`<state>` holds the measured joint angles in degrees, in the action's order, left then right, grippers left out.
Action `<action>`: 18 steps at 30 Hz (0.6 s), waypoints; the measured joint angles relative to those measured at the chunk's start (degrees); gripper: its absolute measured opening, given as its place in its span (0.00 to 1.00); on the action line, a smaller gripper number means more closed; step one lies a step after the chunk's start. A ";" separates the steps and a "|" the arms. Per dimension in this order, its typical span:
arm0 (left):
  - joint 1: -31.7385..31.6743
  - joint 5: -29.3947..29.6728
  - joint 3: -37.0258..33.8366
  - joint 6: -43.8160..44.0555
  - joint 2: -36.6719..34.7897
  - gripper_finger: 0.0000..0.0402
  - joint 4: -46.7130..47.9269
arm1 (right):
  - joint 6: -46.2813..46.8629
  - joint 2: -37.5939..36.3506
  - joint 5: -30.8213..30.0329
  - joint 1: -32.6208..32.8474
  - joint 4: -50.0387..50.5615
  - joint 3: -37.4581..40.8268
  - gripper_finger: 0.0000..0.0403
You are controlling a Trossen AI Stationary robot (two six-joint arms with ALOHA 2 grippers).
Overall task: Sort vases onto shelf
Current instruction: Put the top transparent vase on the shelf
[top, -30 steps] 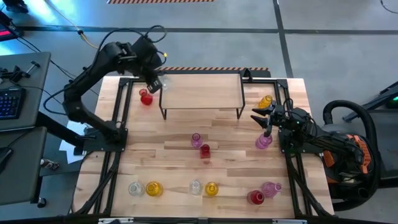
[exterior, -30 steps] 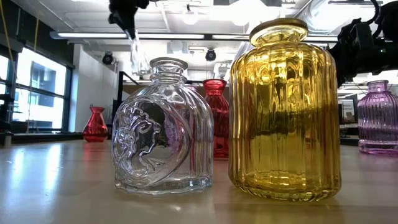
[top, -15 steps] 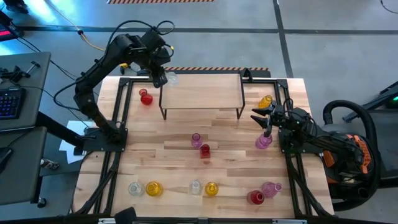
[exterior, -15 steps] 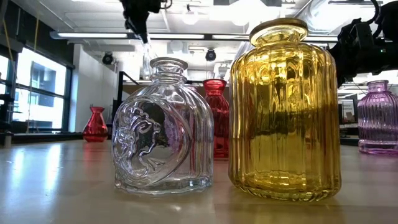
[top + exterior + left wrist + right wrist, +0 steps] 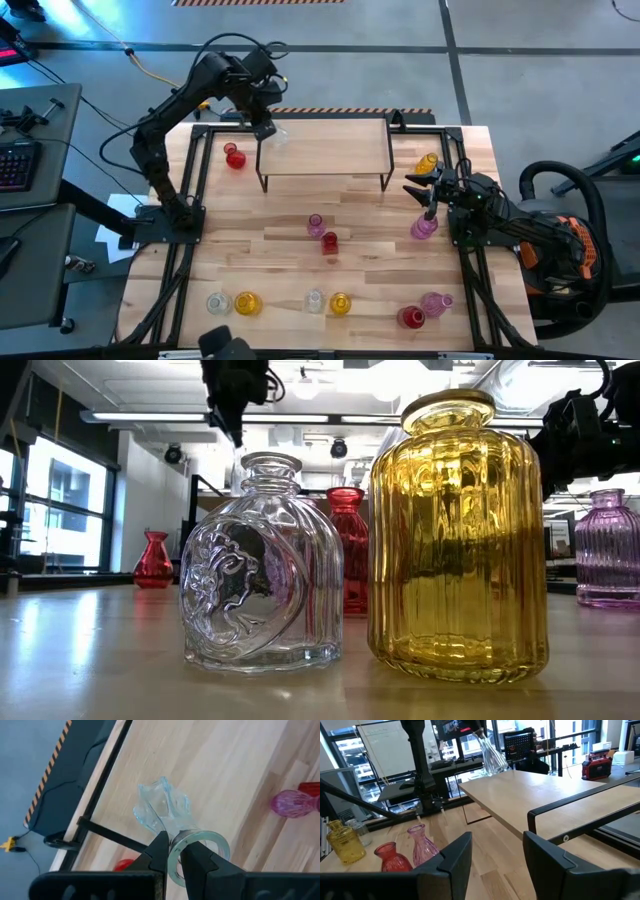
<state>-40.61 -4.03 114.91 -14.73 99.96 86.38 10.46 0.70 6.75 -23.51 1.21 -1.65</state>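
Observation:
My left gripper is shut on a clear vase over the far left corner of the shelf. The right wrist view shows that vase hanging tilted just above the shelf board. My right gripper waits open at the table's right side, between an amber vase and a pink vase, touching neither. Other vases stand on their bases on the table: a red one left of the shelf, and a pink and a red one at the centre. My left gripper pinches the clear vase by its mouth rim, one finger inside the mouth and one finger outside. The fingers come from above, slanting. The vase is lifted clear and hangs tilted below them, its base just over the shelf's corner.
Along the table's near edge stand a clear, an amber, a clear, an amber, a red and a pink vase. The shelf's top is bare wood. Black frame rails run along both table sides.
My left gripper has carried the clear vase toward the table's right, from beside the shelf's left end to over its far left corner, the arm stretching out farther. The vase has stayed lifted and hanging. The right arm has kept still.

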 joint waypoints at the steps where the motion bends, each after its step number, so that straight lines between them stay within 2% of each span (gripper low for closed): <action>1: -0.01 0.01 0.00 0.09 0.23 0.06 -0.01 | 0.00 -0.01 0.02 0.00 0.00 0.00 0.40; 18: -2.20 -0.03 0.06 2.09 1.54 0.06 -0.88 | 0.00 0.01 0.17 0.00 0.00 0.00 0.40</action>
<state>-42.81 -4.06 114.97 -12.65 101.50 85.50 10.46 0.71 6.92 -23.51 1.21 -1.65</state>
